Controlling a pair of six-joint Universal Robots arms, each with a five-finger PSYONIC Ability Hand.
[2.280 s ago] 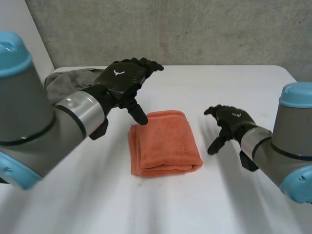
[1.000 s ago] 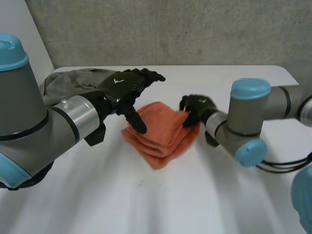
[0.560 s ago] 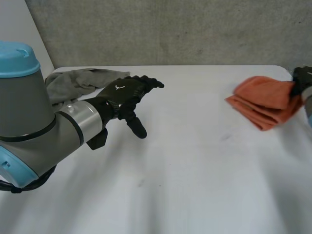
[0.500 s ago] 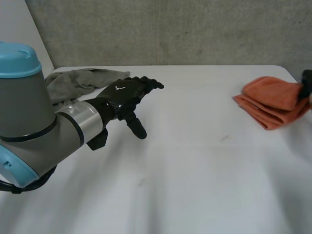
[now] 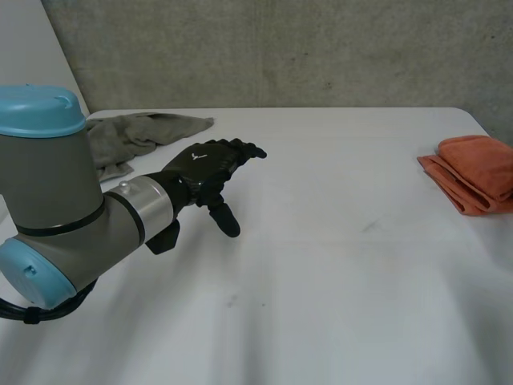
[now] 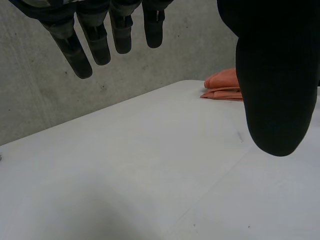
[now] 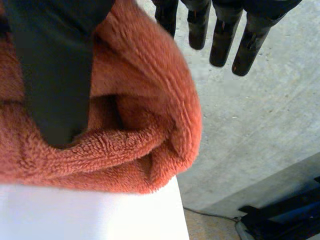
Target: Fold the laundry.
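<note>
The folded orange towel (image 5: 474,181) lies at the table's far right edge, and it lies small and far beyond my left thumb (image 6: 226,84). In the right wrist view the orange towel (image 7: 140,125) sits under my right hand (image 7: 55,70): the thumb lies across it, and the fingers (image 7: 220,40) stretch straight out past it without touching, so the hand is open. My left hand (image 5: 207,165) hovers open over the middle-left of the white table (image 5: 321,281), its fingers (image 6: 95,45) straight and thumb (image 6: 275,75) spread, holding nothing.
A crumpled grey cloth (image 5: 132,133) lies at the back left, behind my left arm (image 5: 72,208). The towel rests right at the table's corner (image 7: 100,210), with the concrete wall (image 5: 280,48) and floor beyond.
My right hand carried the folded orange towel from the table's middle to the far right edge, then let it go. My left hand sank a little.
</note>
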